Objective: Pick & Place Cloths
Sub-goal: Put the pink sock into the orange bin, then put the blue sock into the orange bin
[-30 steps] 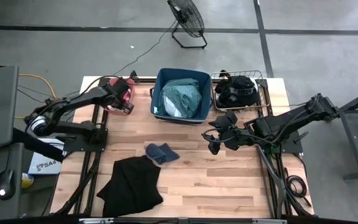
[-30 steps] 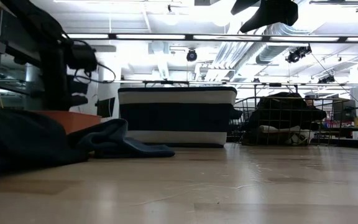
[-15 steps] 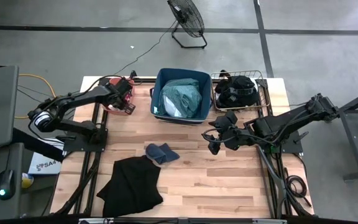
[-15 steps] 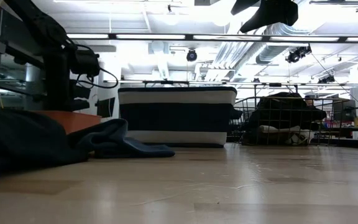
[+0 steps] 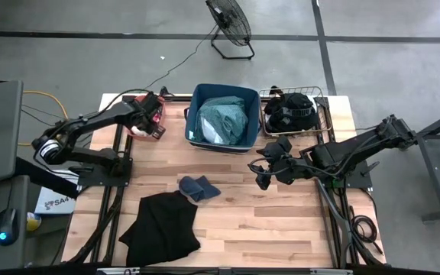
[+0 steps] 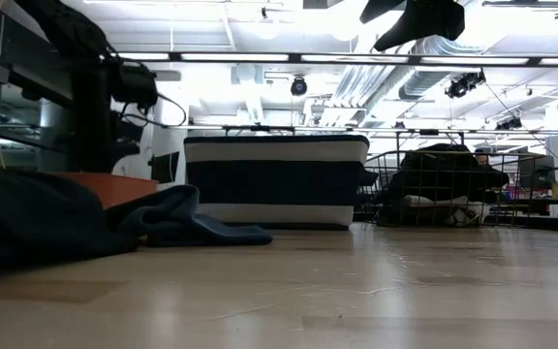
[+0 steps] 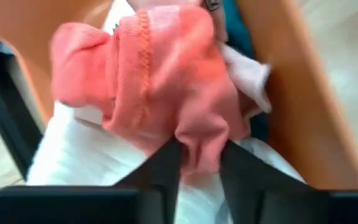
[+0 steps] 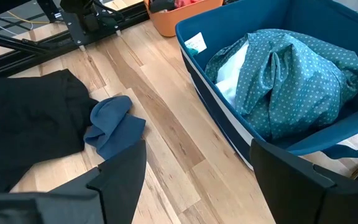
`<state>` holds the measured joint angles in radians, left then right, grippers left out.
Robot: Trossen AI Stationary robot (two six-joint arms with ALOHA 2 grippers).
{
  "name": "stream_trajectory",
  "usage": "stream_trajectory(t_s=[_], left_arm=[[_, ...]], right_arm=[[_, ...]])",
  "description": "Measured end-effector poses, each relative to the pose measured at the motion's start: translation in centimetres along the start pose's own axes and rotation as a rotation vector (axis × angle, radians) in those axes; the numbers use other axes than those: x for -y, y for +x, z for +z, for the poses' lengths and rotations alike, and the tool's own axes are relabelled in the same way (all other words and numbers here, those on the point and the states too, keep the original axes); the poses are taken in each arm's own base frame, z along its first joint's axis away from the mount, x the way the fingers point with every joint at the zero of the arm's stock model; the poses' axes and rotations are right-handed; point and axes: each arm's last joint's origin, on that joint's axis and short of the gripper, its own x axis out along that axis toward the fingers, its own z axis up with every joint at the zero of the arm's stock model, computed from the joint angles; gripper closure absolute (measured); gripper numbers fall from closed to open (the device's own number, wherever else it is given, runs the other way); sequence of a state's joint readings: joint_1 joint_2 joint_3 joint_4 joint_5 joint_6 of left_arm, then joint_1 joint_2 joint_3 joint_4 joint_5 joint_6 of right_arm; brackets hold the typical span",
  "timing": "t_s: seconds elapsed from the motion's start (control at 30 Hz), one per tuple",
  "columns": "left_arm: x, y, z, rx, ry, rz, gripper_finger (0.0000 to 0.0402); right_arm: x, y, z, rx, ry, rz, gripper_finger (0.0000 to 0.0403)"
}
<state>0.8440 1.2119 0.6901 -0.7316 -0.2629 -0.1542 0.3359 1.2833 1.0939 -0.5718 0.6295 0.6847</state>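
My left gripper (image 5: 156, 118) is over the orange bin (image 5: 132, 130) at the table's far left. It is opening around a pink-red cloth (image 7: 154, 81), which is bunched above a white cloth (image 7: 86, 162) in the bin. My right gripper (image 5: 262, 172) hovers open above the table's right middle, touching nothing. A large black cloth (image 5: 163, 225) lies flat near the front edge. A small blue cloth (image 5: 198, 186) lies crumpled beside it. A teal shirt (image 5: 224, 118) fills the navy bin, and black cloths (image 5: 292, 111) lie in the wire basket. My left gripper has a bunched lower fold of the pink-red cloth (image 7: 201, 146) between its two fingers (image 7: 166, 165). It comes from above, pointing down into the orange bin. The rest of the cloth bulges past the fingertips over the white cloth. Whether it is lifted clear, I cannot tell.
The navy bin (image 5: 195, 114) and the wire basket (image 5: 323, 114) stand along the far edge, right of the orange bin. Bare wood lies between the blue cloth and my right gripper. A fan stands on the floor beyond the table.
My left gripper has dipped a little over the orange bin and come back up, staying above the bin. The cloths on the table have not moved.
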Motion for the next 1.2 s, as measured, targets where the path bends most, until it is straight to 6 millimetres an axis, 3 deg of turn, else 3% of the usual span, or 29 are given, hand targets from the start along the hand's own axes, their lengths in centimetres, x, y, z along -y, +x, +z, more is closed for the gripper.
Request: stream_trajectory(t_s=[0.3, 0.43, 0.57, 0.8, 1.0, 1.2], left_arm=[[-0.7, -3.6, 0.7, 0.032, -0.017, -0.073, 0.0188], [-0.8, -4.7, 0.5, 0.053, -0.021, -0.149, 0.0175], [-0.3, -5.9, 0.0, 0.078, 0.030, -0.333, 0.0180], [3.2, -8.4, -1.6, 0.128, 0.273, -0.579, 0.0201], [6.8, -9.9, -3.6, 0.171, 0.576, -0.648, 0.0211], [10.1, -11.1, -4.8, 0.273, 0.729, -0.693, 0.0213]], right_arm=[[0.0, 0.0, 0.0, -0.001, 0.003, 0.001, 0.0124], [0.0, 0.0, 0.0, -0.002, 0.003, 0.003, 0.0124], [0.0, 0.0, 0.0, -0.003, 0.003, 0.002, 0.0124], [0.0, 0.0, 0.0, -0.002, 0.003, 0.003, 0.0124], [0.0, 0.0, 0.0, -0.002, 0.004, 0.003, 0.0124], [0.0, 0.0, 0.0, -0.002, 0.004, 0.003, 0.0124]])
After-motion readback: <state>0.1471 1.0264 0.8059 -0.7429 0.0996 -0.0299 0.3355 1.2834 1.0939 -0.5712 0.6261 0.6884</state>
